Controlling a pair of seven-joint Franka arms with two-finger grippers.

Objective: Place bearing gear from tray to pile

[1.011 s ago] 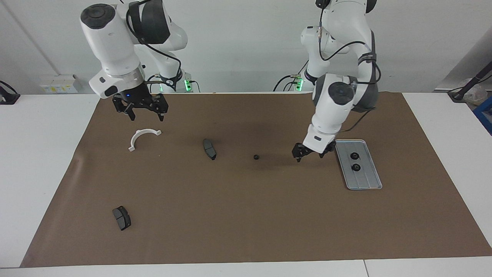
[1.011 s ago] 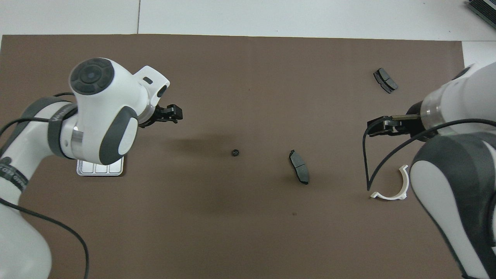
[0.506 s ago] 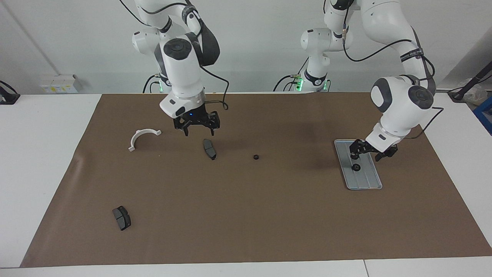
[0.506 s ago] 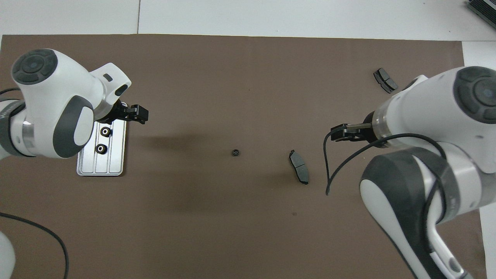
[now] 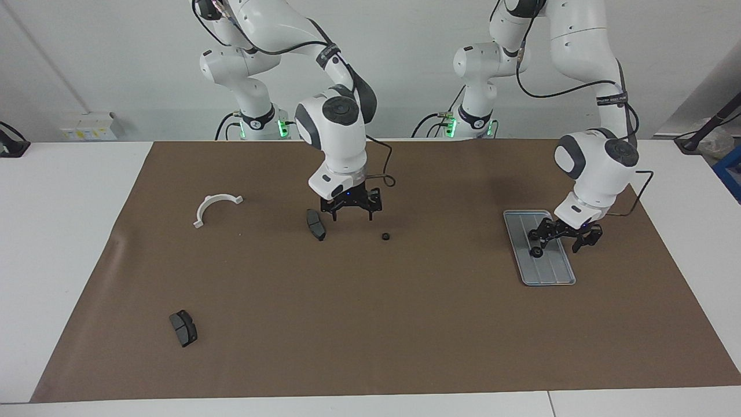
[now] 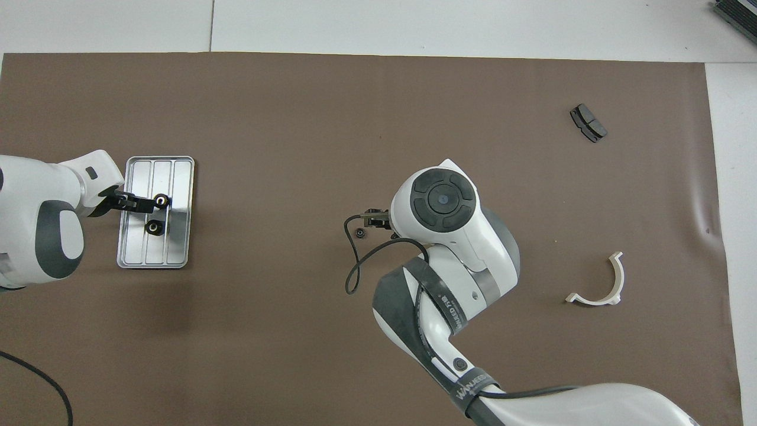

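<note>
The tray (image 5: 550,275) is partly covered by the left hand (image 5: 560,240). Open mat (image 5: 370,324) is left around the lone gear (image 5: 385,236), below the right hand (image 5: 352,212).

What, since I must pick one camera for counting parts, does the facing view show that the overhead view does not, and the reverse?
Only the facing view: the brake pad beside the right gripper; overhead, the right arm covers it.
Only the overhead view: two bearing gears apart on the tray, one by the left gripper, one nearer the robots; facing, just one shows clearly.
Both: the loose gear on the mat, the white bracket, and the other brake pad.
</note>
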